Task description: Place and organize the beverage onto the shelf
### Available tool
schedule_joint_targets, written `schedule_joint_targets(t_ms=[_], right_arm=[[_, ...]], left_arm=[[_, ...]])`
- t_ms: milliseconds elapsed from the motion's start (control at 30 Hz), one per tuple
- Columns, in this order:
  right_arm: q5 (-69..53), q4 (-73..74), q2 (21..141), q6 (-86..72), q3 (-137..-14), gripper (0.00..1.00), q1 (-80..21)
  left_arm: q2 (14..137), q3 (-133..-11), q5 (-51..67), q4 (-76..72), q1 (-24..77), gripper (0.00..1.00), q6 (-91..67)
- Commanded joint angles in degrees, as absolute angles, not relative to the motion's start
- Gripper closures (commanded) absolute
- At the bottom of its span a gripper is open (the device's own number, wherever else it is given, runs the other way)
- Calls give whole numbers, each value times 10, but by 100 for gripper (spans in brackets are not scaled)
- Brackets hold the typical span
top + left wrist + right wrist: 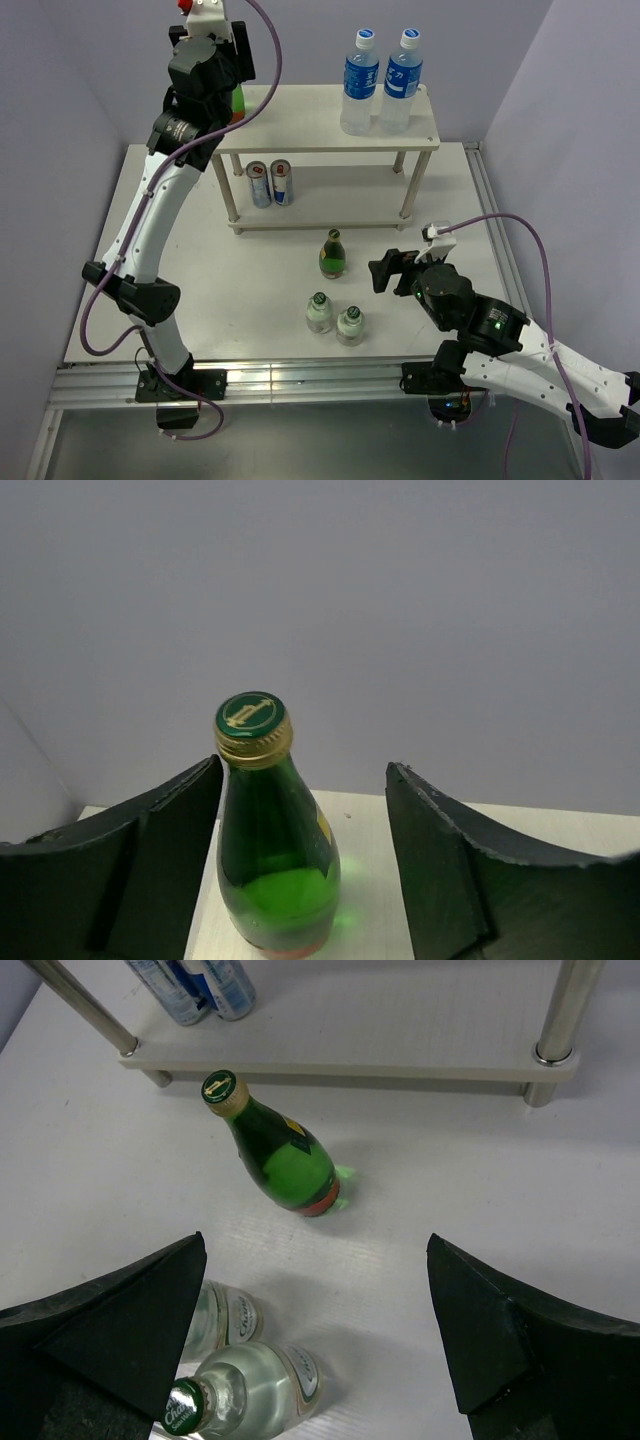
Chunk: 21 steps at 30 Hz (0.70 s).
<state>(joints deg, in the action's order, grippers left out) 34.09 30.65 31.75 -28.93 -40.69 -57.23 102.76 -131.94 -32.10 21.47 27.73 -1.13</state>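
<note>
At left, atop the shelf, the left fingers stand parted around an upright green bottle: apparently the release step. At right, the right fingers, wide apart, face a second green bottle on the counter, likely the next grasp.

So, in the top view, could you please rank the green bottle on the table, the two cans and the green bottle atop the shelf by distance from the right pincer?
From the right pincer:
1. The green table bottle, just to its left.
2. The two cans, left end of the shelf, lower tier.
3. The green top-tier bottle, far-left rear of the top board.
</note>
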Motion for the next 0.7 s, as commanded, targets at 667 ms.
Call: schedule_joint_targets(t_ms=[667], right_arm=[[368, 289, 321, -297, -408, 2, -575]], left_arm=[[815, -1189, -338, 184, 344, 1, -18]])
